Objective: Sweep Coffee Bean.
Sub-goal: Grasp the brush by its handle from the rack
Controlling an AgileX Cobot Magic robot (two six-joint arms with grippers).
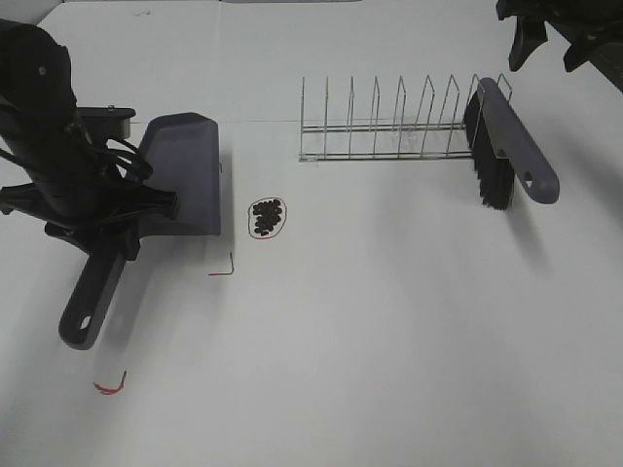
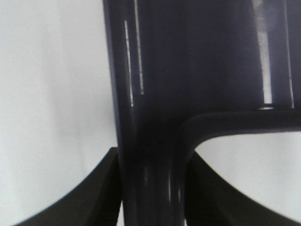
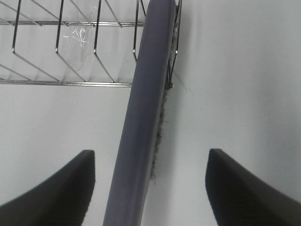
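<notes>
Centrally on the white worktop (image 1: pixel 389 341) lies the coffee bean (image 1: pixel 268 217) heap, a small tight cluster of dark beans ringed by a thin red loop of string (image 1: pixel 251 216). Just to its left, near but not touching, is the straight front lip of the grey dustpan (image 1: pixel 185 175), which is held up off the worktop with its handle running toward the near left. The left claw (image 2: pixel 153 188) is clamped on that handle close to the pan, with a dark finger pressed against each side. Two short bits of red string lie loose: one (image 1: pixel 224 268) near the pan's right corner, the other (image 1: pixel 110 386) nearer still, beyond the handle's end. Well to the right and farther back stands a wire rack (image 1: pixel 389 126), and a grey brush (image 1: pixel 516 146) with black bristles leans tilted against its right end. The right claw (image 3: pixel 150 183) hangs above the brush with its fingers wide apart, holding nothing; from the wrist camera the brush's back runs between them.
</notes>
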